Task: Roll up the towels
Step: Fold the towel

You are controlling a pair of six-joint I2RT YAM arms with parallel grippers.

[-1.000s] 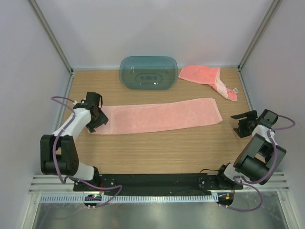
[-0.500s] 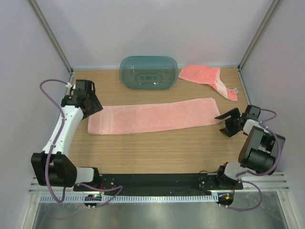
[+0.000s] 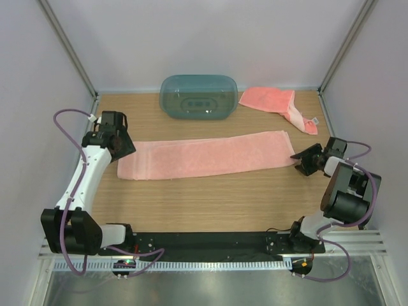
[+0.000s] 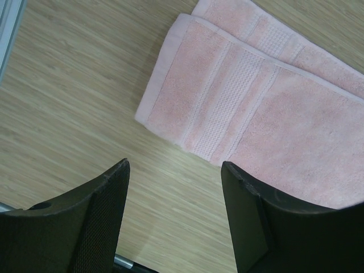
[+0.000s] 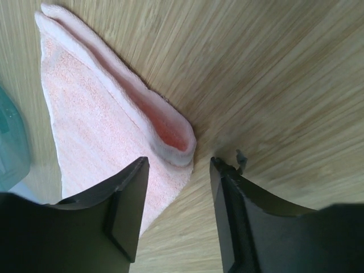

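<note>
A long salmon-pink towel (image 3: 207, 157) lies folded into a flat strip across the middle of the table. My left gripper (image 3: 125, 148) hangs open just off its left end. In the left wrist view that gripper (image 4: 175, 168) has bare wood between its fingers, and the towel's layered end (image 4: 250, 96) lies just ahead. My right gripper (image 3: 299, 159) is low at the strip's right end, open. In the right wrist view the towel's folded corner (image 5: 170, 139) sits just beyond the right gripper (image 5: 179, 162). A second pink towel (image 3: 273, 102) lies crumpled at the back right, its white tag (image 3: 313, 120) showing.
A translucent teal oval tub (image 3: 198, 97) stands upright at the back centre, its edge showing in the right wrist view (image 5: 8, 142). Grey walls and metal posts close in the wooden table (image 3: 217, 197) on three sides.
My left gripper drew back off the towel's left end toward the left wall. My right gripper moved left up to the towel's right corner and its jaws narrowed somewhat.
</note>
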